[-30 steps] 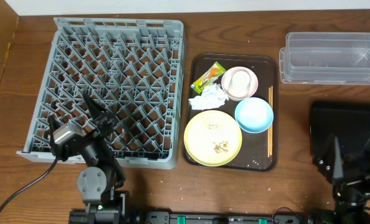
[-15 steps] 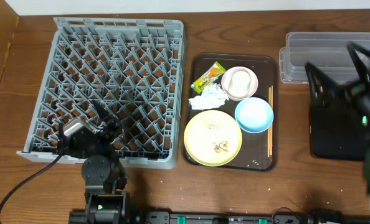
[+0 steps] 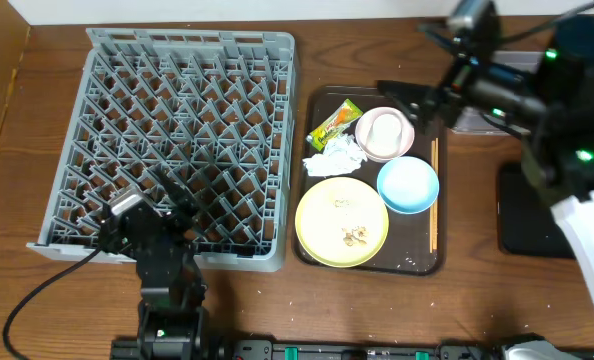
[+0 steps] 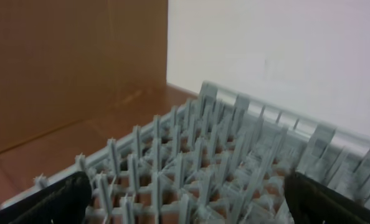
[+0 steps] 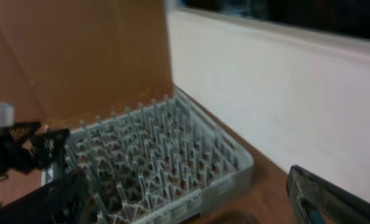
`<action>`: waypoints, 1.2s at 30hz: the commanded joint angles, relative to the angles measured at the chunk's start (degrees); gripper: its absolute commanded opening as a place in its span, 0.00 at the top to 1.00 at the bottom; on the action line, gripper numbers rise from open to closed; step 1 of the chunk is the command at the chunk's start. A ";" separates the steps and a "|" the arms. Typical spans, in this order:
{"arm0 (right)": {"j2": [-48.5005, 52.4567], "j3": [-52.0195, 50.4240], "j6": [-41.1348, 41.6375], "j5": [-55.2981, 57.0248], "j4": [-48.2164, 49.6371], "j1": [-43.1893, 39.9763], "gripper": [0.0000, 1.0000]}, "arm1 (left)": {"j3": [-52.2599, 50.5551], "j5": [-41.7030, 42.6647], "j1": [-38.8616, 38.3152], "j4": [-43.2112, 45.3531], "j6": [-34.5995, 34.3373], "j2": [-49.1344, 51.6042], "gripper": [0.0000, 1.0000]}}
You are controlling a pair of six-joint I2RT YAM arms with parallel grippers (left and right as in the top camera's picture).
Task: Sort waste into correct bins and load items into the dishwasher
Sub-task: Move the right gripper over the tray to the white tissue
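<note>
Both released, left gripper (image 3: 174,193) over dish rack (image 3: 187,100), near edge, right gripper (image 3: 414,68) above tray (image 3: 418,263), far edge

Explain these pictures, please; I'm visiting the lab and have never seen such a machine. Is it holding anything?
It is a robot with two arms at a table, each ending in a two-finger claw. One picture looks down from above; the other two come from cameras on the wrists, both facing the grey dish rack. The left claw hovers over the rack's near edge; the right claw is by the far corner of the brown tray. Both are open and empty. On the tray: a yellow plate with crumbs, a pink bowl holding a white cup, a blue bowl, chopsticks, a tissue and a wrapper. A black tray lies at the right.
</note>
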 commanded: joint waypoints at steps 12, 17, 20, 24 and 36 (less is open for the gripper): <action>15.08 22.16 0.20 28.68 -26.47 15.37 0.01 | 0.87 -0.74 0.04 -20.74 0.09 -0.20 0.00; 23.43 32.61 -0.04 29.90 -36.28 17.27 0.01 | 0.87 -0.74 0.04 -21.62 0.11 -0.20 0.00; 26.82 35.06 0.02 30.08 -38.36 18.49 0.01 | 0.87 -0.72 0.04 -21.64 0.09 -0.20 0.00; 30.45 34.88 4.00 32.28 -37.22 20.24 0.01 | 0.87 -0.72 0.04 -21.64 0.09 -0.20 0.00; 41.29 34.86 12.37 39.63 -36.79 21.53 0.22 | 0.87 -0.72 0.04 -21.64 0.09 -0.20 0.00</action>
